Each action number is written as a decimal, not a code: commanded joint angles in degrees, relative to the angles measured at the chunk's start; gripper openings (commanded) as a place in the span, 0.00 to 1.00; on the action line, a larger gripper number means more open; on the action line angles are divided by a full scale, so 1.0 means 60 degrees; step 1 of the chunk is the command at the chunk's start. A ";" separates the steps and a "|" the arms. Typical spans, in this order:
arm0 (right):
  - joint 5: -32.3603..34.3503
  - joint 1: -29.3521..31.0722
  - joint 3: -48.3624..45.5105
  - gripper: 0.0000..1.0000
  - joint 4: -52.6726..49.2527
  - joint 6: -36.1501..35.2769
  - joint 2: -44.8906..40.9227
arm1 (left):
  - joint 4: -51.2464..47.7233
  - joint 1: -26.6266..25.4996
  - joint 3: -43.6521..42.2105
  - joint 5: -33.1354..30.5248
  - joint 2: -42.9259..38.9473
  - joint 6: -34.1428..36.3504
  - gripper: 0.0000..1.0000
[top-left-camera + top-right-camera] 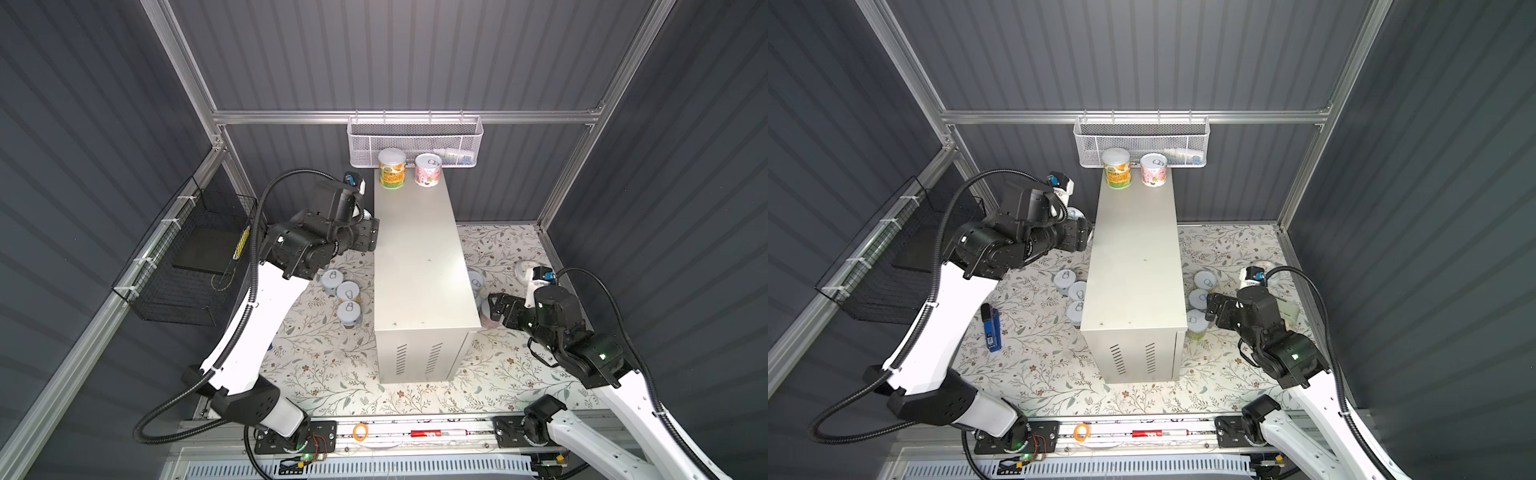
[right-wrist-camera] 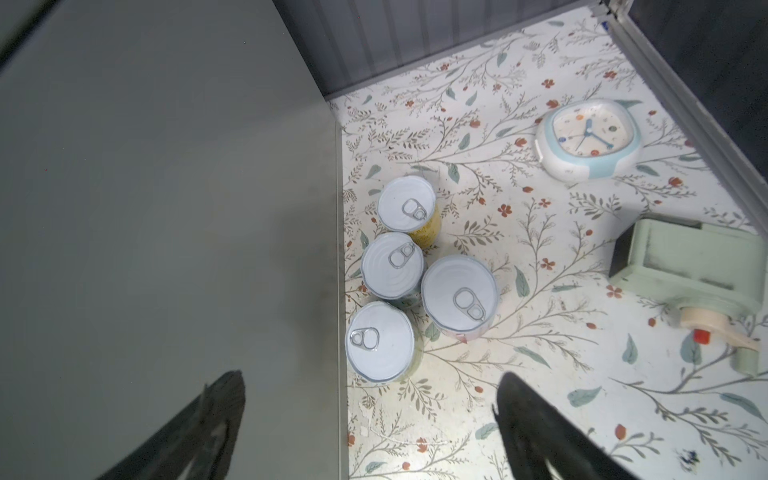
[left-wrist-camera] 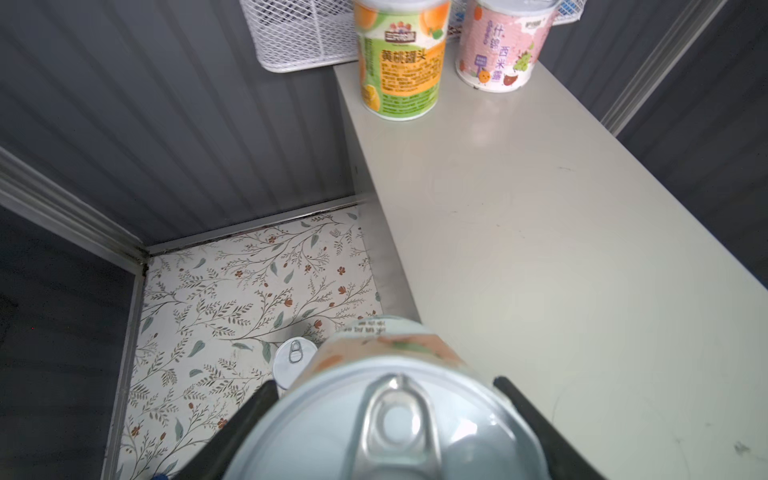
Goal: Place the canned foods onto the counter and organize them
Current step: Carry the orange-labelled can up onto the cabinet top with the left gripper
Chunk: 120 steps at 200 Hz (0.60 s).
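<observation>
Clamping orange can [image 3: 386,411], left hand [image 3: 384,388]: seen plainly in wrist view.

Counting ten cans [image 1: 428,170] in all: two counter cans [image 1: 392,169], one held can [image 3: 386,419], three left floor cans [image 1: 348,291], four right floor cans [image 2: 459,293]. Also noting one counter [image 1: 419,257], one clock [image 2: 588,139], one pencil sharpener [image 2: 690,266], one stapler [image 1: 991,330], two baskets [image 1: 365,143].

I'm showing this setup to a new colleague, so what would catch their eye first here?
The tall cream counter in the middle, with an orange can and a pink can side by side at its far end. The left gripper holds a peach can at the counter's left edge, and the right gripper hangs open near four cans on the floral mat.
</observation>
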 commanded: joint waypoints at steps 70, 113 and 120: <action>-0.0060 -0.0030 0.2079 0.95 -0.0264 -0.0644 0.0425 | -0.0111 -0.0417 0.2578 0.0857 0.1614 0.0460 0.00; -0.0465 -0.0024 0.2742 0.95 -0.0079 -0.0805 0.0844 | -0.0206 -0.0629 0.2929 0.0727 0.2279 0.0398 0.00; -0.0545 -0.0026 0.2822 0.95 -0.0023 -0.0829 0.0903 | -0.0199 -0.0645 0.2929 0.0701 0.2319 0.0375 0.00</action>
